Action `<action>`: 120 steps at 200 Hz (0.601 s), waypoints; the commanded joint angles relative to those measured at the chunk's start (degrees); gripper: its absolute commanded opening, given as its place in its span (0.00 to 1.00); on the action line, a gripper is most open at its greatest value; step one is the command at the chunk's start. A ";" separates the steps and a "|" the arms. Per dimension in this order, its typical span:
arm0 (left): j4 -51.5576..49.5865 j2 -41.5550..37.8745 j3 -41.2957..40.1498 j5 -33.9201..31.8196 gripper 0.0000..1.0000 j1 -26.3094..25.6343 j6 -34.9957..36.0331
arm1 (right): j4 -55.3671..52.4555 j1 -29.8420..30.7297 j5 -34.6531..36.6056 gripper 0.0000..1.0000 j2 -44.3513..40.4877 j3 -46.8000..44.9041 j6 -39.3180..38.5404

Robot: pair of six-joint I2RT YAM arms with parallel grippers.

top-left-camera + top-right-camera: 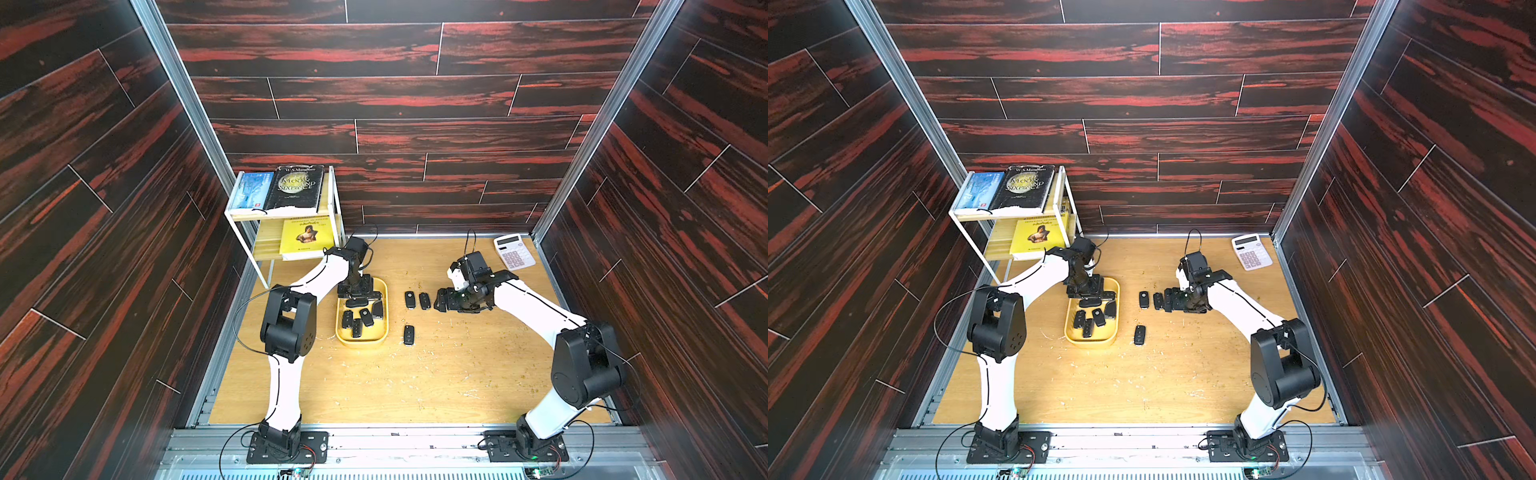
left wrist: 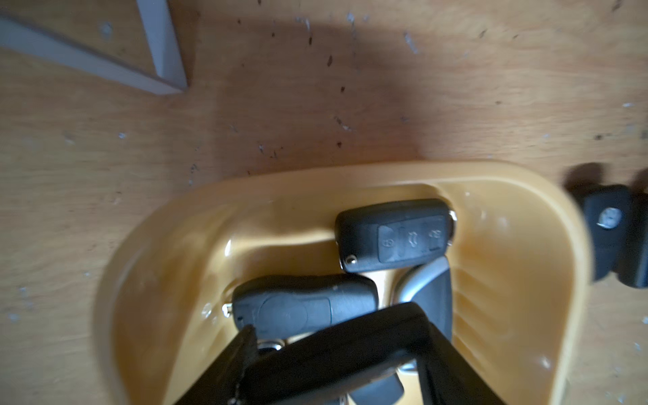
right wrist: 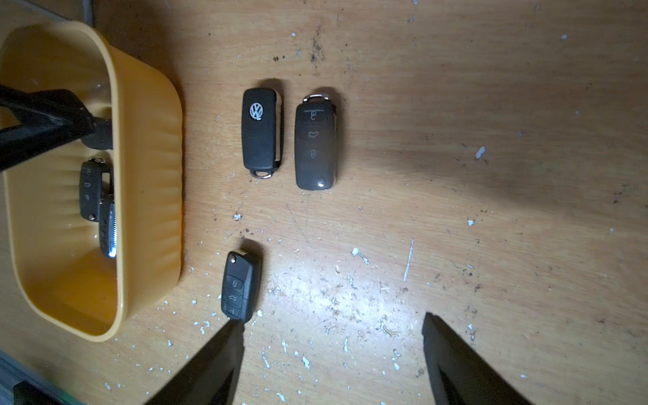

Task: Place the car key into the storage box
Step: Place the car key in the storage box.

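Note:
The storage box (image 1: 361,341) (image 1: 1092,341) is a shallow yellow bin left of the table's middle, with several black car keys (image 1: 366,317) lying in it. My left gripper (image 1: 358,296) (image 2: 338,329) hangs over the box's far end, shut on a black car key (image 2: 333,354) that spans its jaws just above the other keys (image 2: 394,235). Three more car keys lie on the wood right of the box (image 3: 147,175): two side by side (image 3: 261,129) (image 3: 314,143) and one nearer the front (image 3: 238,285). My right gripper (image 1: 439,300) (image 3: 331,322) stands open and empty beside the pair.
A white two-tier shelf rack (image 1: 286,216) with books stands at the back left, close behind the left arm. A white calculator (image 1: 514,251) lies at the back right corner. Metal frame rails edge the wooden table, and small white chips are scattered over it.

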 commanded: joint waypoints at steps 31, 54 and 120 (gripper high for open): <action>4.31 0.89 -1.99 -2.35 0.00 0.48 -1.25 | -0.33 0.32 -0.32 0.84 -1.33 -1.91 -0.60; 5.28 0.96 -2.64 -2.74 0.00 0.48 -1.71 | -0.07 0.37 -0.24 0.84 -1.55 -2.48 -0.60; 6.92 1.52 -2.56 -4.68 0.16 0.48 -1.74 | 0.10 0.31 -0.32 0.84 -1.50 -2.75 -0.51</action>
